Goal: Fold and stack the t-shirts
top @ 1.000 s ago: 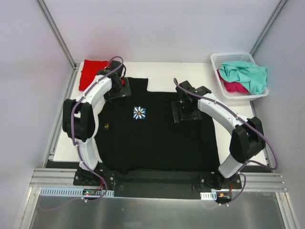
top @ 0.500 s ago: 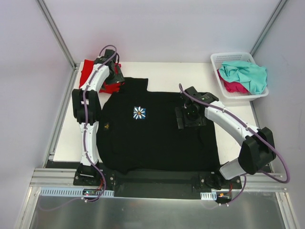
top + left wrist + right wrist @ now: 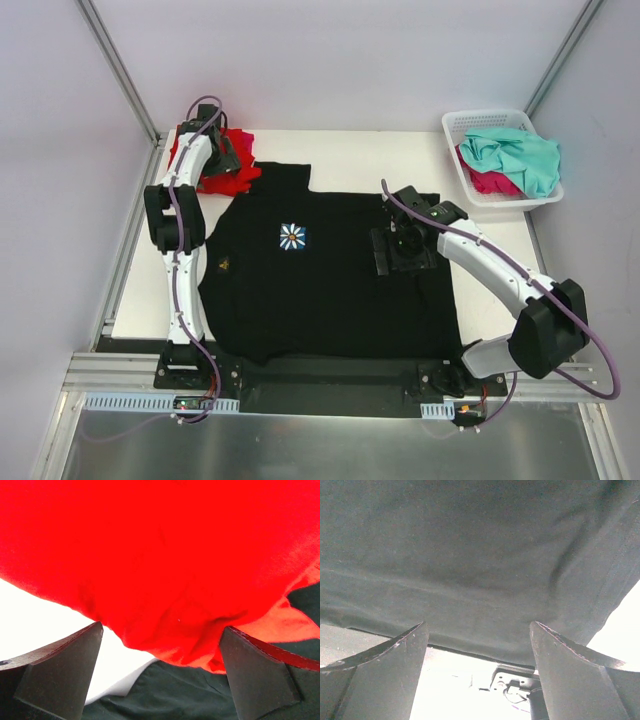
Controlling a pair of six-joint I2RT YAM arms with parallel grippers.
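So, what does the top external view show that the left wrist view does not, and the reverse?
Only the top external view shows the white basket holding the teal t-shirt and the magenta t-shirt, the daisy print, and the right pincer over the black t-shirt. Only the left wrist view shows, close up, the left pincer open, its fingers either side of the red t-shirt and its creased edge. Both show the red t-shirt next to the black one on the white table.

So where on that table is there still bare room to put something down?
Bare table runs along the far edge, between the red shirt and the basket. The black shirt crowds the middle.
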